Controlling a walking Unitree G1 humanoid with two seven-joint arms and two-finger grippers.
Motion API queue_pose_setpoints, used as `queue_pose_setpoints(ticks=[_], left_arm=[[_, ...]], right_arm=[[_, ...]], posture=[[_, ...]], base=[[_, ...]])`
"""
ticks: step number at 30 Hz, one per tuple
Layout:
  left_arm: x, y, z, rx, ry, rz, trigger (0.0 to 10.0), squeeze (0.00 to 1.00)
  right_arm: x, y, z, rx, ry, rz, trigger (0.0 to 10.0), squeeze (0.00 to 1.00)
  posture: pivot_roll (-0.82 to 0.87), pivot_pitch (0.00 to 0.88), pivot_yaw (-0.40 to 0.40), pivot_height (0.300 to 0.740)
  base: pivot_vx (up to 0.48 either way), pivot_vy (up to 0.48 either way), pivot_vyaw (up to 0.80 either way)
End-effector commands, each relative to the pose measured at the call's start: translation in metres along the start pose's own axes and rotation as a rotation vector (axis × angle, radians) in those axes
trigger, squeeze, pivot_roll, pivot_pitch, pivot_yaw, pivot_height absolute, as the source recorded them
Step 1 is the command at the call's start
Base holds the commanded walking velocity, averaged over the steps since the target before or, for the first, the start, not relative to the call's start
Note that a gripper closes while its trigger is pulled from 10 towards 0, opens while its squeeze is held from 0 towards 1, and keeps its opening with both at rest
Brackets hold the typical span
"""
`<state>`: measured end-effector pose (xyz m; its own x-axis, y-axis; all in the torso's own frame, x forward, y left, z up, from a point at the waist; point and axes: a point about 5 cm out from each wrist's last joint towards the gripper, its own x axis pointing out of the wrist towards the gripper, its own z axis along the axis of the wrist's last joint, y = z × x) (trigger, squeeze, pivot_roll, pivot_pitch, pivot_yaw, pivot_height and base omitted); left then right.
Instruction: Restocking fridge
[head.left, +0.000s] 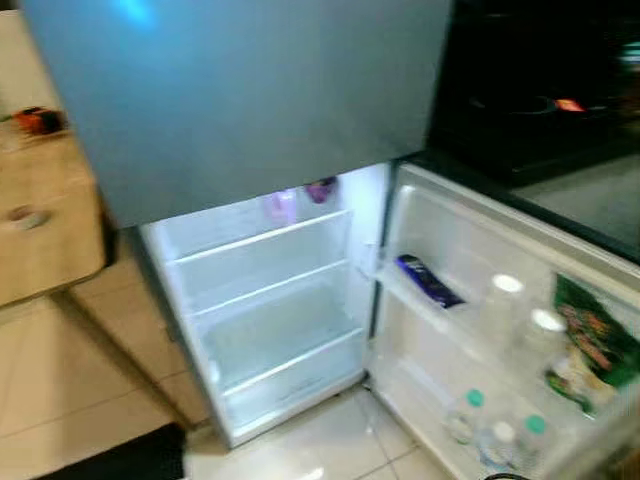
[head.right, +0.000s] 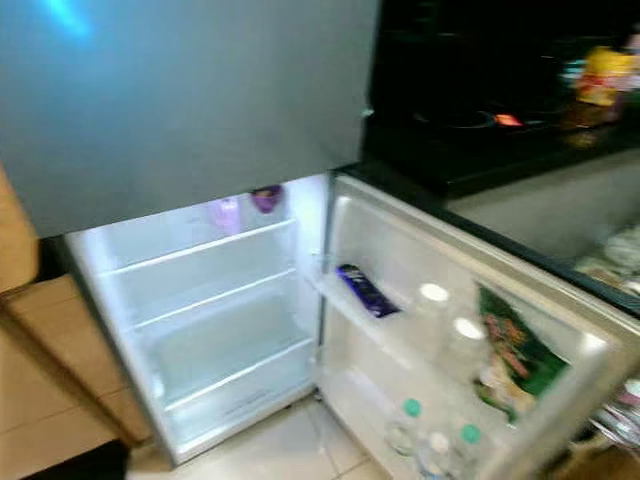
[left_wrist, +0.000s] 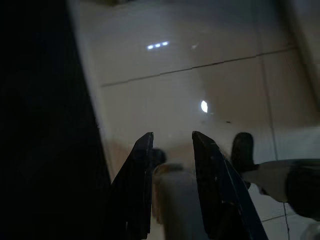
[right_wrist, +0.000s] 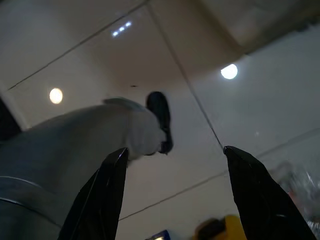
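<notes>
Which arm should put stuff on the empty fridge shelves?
Probably the left. The bare shelves lie on the robot's left, and the open door with its bottles takes up the right. Both arms hang over the floor, jaws open.

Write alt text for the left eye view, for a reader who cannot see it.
An open fridge with lit, bare white shelves stands before the camera; two purple items sit at the back of the top shelf. Its door swings open to the right, holding a dark blue packet, white-capped bottles, a green packet and green-capped bottles.
</notes>
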<state>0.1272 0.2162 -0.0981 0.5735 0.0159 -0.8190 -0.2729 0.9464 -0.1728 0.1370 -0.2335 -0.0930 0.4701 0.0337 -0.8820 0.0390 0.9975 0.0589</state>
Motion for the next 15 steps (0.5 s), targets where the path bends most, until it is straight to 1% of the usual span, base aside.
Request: queue_pose_setpoints(ticks=[1,4,9,15], left_arm=[[0.0014,-0.0015,0.0052,-0.004,-0.020,-0.007,10.0,0.00],[0.0019,-0.0033,0.0073,-0.011,-0.030,-0.026,10.0,0.00],[0.0018,-0.0031,0.0069,-0.009,-0.029,-0.025,10.0,0.00],[0.0004,-0.0026,0.0009,-0.009,-0.013,-0.024,10.0,0.00]], right_arm=[[0.0009,0.0018,0.0016,0.009,0.003,0.002,10.0,0.00],[0.0011,0.0020,0.0024,0.005,0.004,0.003,10.0,0.00],[0.0012,0.0024,0.0023,-0.001,0.009,0.004,10.0,0.00],[0.0006,0.0029,-0.0029,-0.003,0.024,0.007,10.0,0.00]], posture=[[-0.09,0.000,0.000,0.740],[-0.09,0.000,0.000,0.740],[-0.09,0.000,-0.001,0.740],[-0.09,0.000,0.000,0.740]], base=[[0.000,0.000,-0.76],[0.000,0.000,-0.75],[0.000,0.000,-0.75],[0.000,0.000,-0.74]])
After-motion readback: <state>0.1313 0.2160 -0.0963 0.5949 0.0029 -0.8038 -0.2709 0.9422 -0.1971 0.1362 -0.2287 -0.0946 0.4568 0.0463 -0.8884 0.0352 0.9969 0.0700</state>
